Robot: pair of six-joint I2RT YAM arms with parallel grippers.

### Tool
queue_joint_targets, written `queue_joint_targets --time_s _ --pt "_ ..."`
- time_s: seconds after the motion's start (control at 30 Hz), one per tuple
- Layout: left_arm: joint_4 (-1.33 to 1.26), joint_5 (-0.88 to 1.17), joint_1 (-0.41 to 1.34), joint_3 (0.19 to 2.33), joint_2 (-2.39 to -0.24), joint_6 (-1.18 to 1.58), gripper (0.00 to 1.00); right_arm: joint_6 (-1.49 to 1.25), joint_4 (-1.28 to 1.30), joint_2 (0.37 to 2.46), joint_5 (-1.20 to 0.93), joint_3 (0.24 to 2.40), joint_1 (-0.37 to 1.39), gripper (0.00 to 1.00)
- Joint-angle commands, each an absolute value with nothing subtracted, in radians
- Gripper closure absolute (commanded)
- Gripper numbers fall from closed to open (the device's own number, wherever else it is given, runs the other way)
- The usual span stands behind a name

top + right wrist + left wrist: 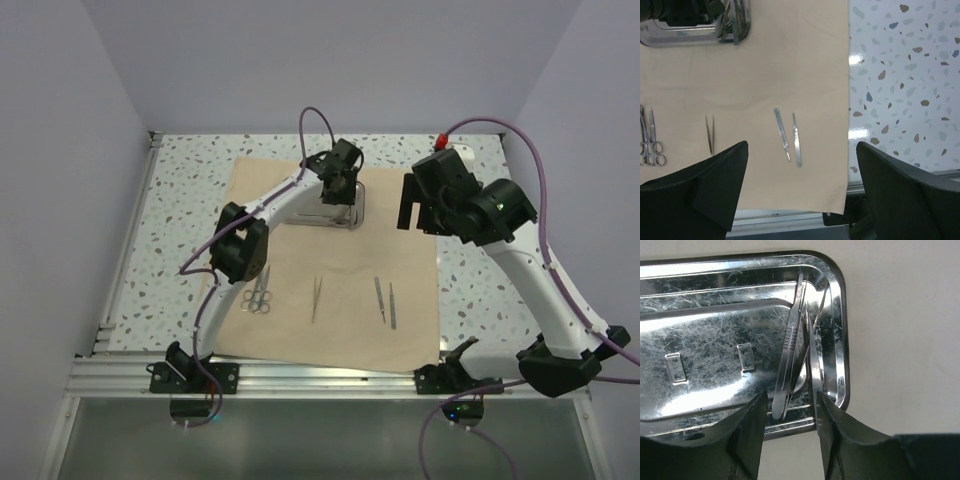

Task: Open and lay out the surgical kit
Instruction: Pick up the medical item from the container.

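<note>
The tan cloth (350, 270) of the surgical kit lies spread flat on the table. At its far end stands the steel tray (358, 207), and my left gripper (340, 195) reaches down into the tray's right end. In the left wrist view, the left gripper (790, 400) is open around silver tweezers (789, 360) and a second thin tool (815, 365) lying in the tray (842, 340). The thin tool touches the right finger (840, 440). My right gripper (410, 205) hangs wide open and empty above the cloth's right side.
Laid out on the cloth's near half are scissors (258, 292), tweezers (316, 298) and two flat handles (380, 298) (392, 305). Speckled tabletop (900, 75) shows to the right of the cloth. A metal rail (320, 375) runs along the near edge.
</note>
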State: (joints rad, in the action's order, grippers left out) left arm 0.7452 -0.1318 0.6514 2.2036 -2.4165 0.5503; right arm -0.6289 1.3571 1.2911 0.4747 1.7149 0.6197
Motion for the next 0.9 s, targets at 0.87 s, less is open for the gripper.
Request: queue_joint_targets --time_s 0.87 --pt "0.704 -0.073 0.713 2.184 -2.479 0.61 0.64 -0.563 1.318 1.322 0.502 1.684 0.551 0.06"
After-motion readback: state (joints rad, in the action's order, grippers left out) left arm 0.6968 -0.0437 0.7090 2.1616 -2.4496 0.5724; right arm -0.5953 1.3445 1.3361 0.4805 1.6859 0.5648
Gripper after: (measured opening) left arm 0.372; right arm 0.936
